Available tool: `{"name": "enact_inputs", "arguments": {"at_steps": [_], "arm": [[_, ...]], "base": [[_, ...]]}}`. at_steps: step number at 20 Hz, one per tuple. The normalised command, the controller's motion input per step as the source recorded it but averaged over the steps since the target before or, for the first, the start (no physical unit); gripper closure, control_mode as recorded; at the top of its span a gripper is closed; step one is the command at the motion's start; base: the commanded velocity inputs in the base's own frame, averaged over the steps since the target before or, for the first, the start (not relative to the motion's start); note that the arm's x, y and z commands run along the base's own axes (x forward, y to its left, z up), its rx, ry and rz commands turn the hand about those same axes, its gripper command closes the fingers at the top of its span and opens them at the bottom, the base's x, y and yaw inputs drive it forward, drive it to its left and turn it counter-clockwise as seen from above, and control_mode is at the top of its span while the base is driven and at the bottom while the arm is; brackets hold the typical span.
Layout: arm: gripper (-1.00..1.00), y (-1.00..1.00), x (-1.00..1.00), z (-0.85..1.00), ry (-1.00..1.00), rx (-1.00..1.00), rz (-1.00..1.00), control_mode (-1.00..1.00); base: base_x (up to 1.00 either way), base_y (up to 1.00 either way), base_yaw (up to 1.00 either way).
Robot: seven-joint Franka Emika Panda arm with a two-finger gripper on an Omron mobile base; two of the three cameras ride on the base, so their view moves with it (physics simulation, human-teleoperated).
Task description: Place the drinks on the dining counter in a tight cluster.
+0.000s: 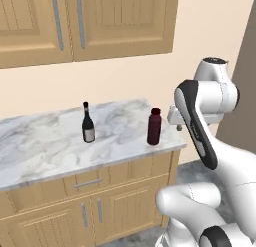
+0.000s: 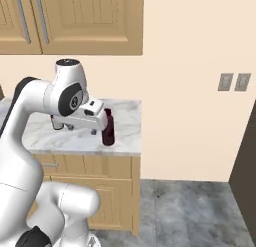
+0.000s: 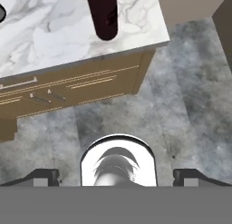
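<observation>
Beige wall (image 2: 190, 121) runs behind everything, with two grey switch plates (image 2: 234, 82) set side by side on it. Tan wood wall cabinets (image 1: 85, 21) with long grey handles hang up high. Below them sits the short marble-topped table (image 1: 45, 141) on a tan wood base (image 3: 72, 87) with a drawer and doors. Mottled grey stone floor (image 3: 181, 91) spreads beyond the fingers, up to that wood base.

maroon bottle (image 1: 154, 126), grey-veined white marble counter (image 1: 45, 146)

bottles (image 1: 154, 126) well apart, open marble between
</observation>
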Motion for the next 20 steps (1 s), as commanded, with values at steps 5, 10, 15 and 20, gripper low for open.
{"name": "enact_inputs", "arguments": {"at_steps": [5,10,15,20], "arm": [[-1.0,0.0,0.0,0.0,0.0,0.0,0.0,1.0],[-1.0,0.0,0.0,0.0,0.0,0.0,0.0,1.0],[-1.0,0.0,0.0,0.0,0.0,0.0,0.0,1.0],[-1.0,0.0,0.0,0.0,0.0,0.0,0.0,1.0]], "base": [[0.6,0.02,0.0],[0.85,-0.1,0.07],[0.95,-0.33,0.2],[0.4,-0.46,0.27]]}}
